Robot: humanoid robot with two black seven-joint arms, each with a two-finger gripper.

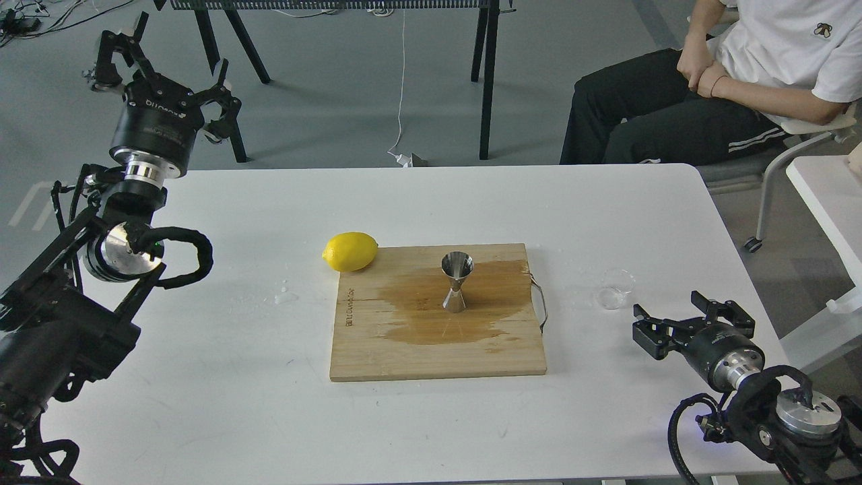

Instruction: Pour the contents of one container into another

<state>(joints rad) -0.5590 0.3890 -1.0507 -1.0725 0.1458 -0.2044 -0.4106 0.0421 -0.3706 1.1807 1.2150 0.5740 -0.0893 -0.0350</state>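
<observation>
A white surface [236,377] carries a wooden cutting board [377,350] with a dark wet patch. The clear cup [616,288] sits on the surface to the right of the board, apart from its metal handle. The steel jigger [456,281] stands upright on the wet patch. A lemon [350,251] touches the board's far left corner. The right gripper [677,322] hovers near the cup, fingers spread wide, holding nothing. The left gripper [161,71] is raised beyond the surface's far left corner, also wide and empty.
</observation>
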